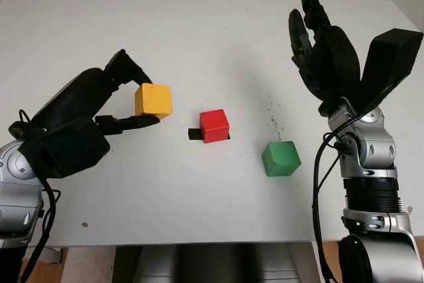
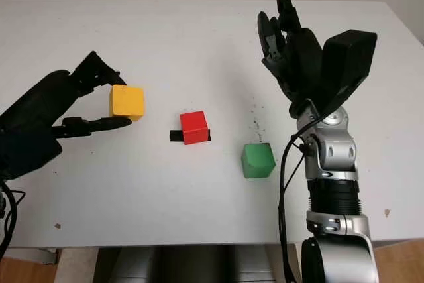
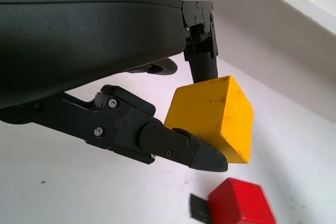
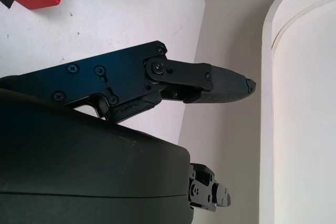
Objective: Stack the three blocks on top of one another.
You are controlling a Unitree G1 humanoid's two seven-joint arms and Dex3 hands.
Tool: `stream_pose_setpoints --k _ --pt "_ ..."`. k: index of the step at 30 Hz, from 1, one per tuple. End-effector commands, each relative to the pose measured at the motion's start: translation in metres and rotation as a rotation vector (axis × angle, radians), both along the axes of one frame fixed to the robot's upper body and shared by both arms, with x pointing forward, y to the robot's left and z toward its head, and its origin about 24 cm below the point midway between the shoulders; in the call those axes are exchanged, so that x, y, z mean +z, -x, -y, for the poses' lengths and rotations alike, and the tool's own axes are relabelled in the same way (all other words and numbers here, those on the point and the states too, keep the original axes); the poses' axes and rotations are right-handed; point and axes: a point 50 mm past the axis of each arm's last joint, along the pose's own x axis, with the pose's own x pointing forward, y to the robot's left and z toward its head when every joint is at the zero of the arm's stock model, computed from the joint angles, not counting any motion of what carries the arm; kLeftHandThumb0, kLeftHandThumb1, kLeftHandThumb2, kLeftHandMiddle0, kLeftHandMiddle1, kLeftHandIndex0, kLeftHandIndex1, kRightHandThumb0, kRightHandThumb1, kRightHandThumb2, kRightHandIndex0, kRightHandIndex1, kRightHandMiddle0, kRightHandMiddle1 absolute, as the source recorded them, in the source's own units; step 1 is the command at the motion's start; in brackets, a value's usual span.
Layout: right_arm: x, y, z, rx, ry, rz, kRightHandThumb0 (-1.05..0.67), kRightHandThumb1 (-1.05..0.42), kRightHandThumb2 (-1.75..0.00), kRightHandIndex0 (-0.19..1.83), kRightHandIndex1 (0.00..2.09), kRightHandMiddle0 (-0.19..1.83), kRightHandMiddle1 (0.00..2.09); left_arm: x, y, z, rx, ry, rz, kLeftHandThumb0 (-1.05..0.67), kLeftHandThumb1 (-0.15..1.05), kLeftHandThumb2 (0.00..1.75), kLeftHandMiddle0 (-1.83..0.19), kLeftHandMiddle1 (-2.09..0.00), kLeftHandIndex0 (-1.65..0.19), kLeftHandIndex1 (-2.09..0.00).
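We see the left hand (image 1: 126,94) on the left side of the white table (image 1: 199,38), its fingers (image 3: 178,148) closed around the yellow block (image 1: 153,100), one finger above and behind the block and another under its near edge. In the left wrist view the yellow block looks lifted clear of the table surface, with the red block (image 1: 214,125) lower and to the right of it. The red block sits near the middle of the table, touching a small black patch (image 1: 195,134) at its left side. The green block (image 1: 281,158) lies on the table to the right of the red one and nearer to us, apart from it. The right hand (image 1: 318,38) is raised over the right side of the table, open and holding nothing, well apart from all three blocks.
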Motion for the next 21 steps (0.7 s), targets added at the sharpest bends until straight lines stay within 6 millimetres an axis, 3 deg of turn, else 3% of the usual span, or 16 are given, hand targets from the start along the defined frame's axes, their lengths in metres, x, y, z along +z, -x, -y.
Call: stream_pose_setpoints --k 1,7,14,21 --pt "0.000 0.001 -0.001 0.003 -0.005 0.008 -0.63 -1.05 -0.49 -0.16 0.06 -0.13 0.08 0.006 -0.003 0.011 -0.051 0.059 0.016 -0.40 1.05 0.13 -0.32 -0.06 -0.27 -1.65" --pt "-0.002 0.001 -0.002 0.003 -0.019 0.006 -0.64 -1.05 -0.48 -0.16 0.06 -0.12 0.08 -0.002 -0.014 0.033 -0.095 0.238 0.038 -0.40 1.05 0.12 -0.26 -0.04 -0.32 -1.54" --pt "-0.003 0.001 -0.001 0.003 -0.010 0.009 -0.64 -1.05 -0.49 -0.16 0.05 -0.13 0.08 -0.031 -0.022 0.063 -0.126 0.361 -0.013 -0.42 1.05 0.14 -0.23 -0.04 -0.27 -1.69" --pt "-0.005 0.002 0.001 -0.009 -0.023 -0.003 -0.64 -1.05 -0.49 -0.16 0.06 -0.15 0.07 -0.055 -0.024 0.079 -0.112 0.426 -0.080 -0.48 1.05 0.18 -0.22 -0.04 -0.29 -1.80"
